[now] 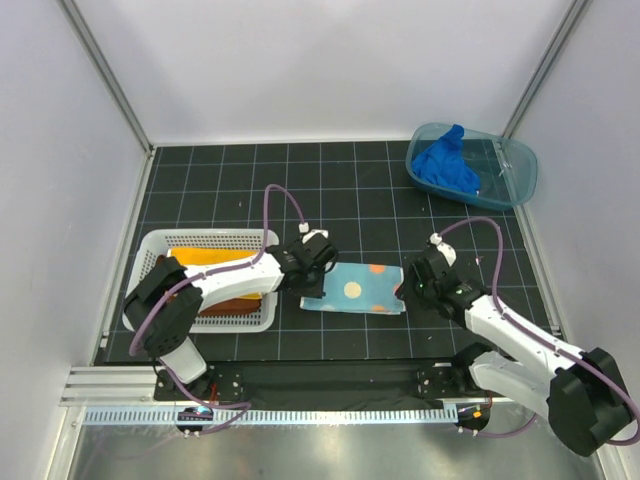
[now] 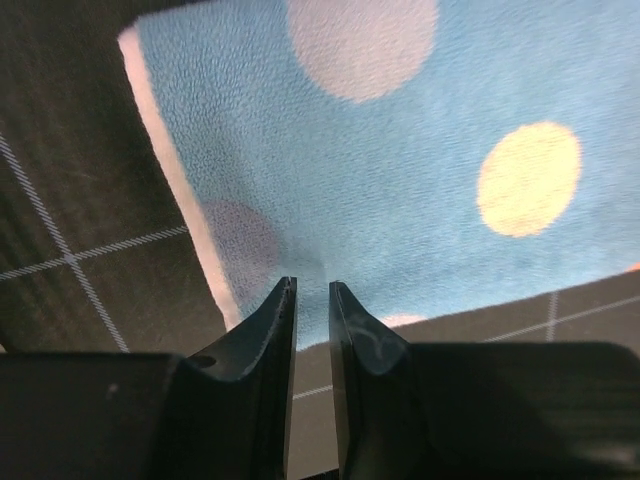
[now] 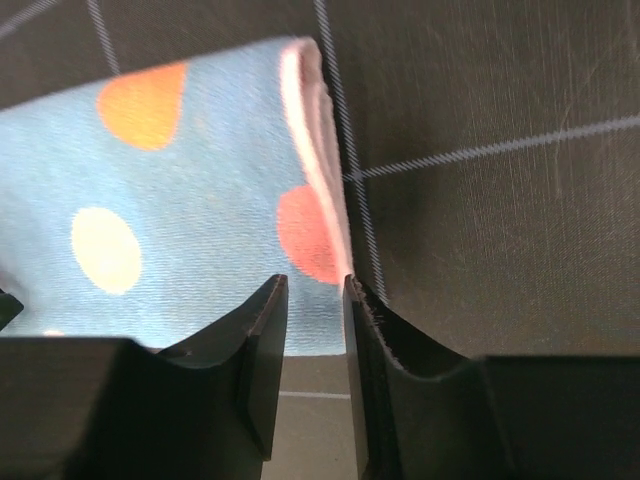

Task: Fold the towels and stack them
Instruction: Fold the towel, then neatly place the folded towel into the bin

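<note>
Royal blue towel (image 1: pixel 445 162) in tub (image 1: pixel 512 186) shows only from above.

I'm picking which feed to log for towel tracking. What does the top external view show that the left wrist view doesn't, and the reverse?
Only top external: the white mesh basket holding a yellow-orange towel and a rust-brown towel, the blue tub with a royal blue towel in it, and the right gripper. Only left wrist: the spotted towel and its pale pink edge up close, with the left gripper narrowly apart there; whether it pinches the cloth is unclear. Both: the spotted towel, the left gripper and the black gridded mat.
</note>
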Controlling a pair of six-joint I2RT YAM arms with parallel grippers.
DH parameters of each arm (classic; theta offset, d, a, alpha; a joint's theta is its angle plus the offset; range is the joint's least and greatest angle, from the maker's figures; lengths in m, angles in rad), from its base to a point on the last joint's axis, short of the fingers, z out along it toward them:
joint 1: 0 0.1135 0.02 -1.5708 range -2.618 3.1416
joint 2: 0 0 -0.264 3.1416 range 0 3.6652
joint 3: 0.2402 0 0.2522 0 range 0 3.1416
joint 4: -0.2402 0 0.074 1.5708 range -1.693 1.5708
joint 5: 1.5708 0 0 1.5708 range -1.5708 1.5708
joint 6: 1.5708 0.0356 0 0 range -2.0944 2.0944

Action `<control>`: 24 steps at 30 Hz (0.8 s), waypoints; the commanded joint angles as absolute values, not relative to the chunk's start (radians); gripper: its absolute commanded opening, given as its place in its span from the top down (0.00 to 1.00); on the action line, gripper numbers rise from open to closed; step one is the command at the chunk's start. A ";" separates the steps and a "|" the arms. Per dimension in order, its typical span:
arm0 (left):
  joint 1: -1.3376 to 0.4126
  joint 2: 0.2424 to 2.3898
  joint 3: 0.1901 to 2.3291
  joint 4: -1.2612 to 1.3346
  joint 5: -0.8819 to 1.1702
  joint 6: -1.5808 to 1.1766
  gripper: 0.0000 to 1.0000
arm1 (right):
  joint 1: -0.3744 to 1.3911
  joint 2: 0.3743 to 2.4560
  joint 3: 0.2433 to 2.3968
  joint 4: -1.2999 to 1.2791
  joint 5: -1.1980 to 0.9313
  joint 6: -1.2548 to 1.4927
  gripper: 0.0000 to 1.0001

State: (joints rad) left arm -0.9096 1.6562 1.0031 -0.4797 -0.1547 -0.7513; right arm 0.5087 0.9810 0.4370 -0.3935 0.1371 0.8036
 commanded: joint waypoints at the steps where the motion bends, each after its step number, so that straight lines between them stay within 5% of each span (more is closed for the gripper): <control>1: -0.913 1.579 1.071 -0.500 -0.195 -0.738 0.77 | 0.515 0.937 0.514 -0.448 0.186 0.790 0.62; 11: -0.913 1.404 1.140 -0.592 -0.241 -0.718 0.69 | 0.644 1.037 0.676 -0.439 0.227 0.818 0.55; 24: -0.861 0.999 1.200 -0.813 -0.374 -0.709 0.61 | 0.977 1.620 1.086 -0.337 0.365 0.857 0.43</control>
State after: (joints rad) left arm -0.8688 1.0405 1.1687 -0.7219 -0.3084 -0.7242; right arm 0.9409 1.5433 0.9928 -0.3805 0.2909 0.8429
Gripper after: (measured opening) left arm 0.388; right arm 0.550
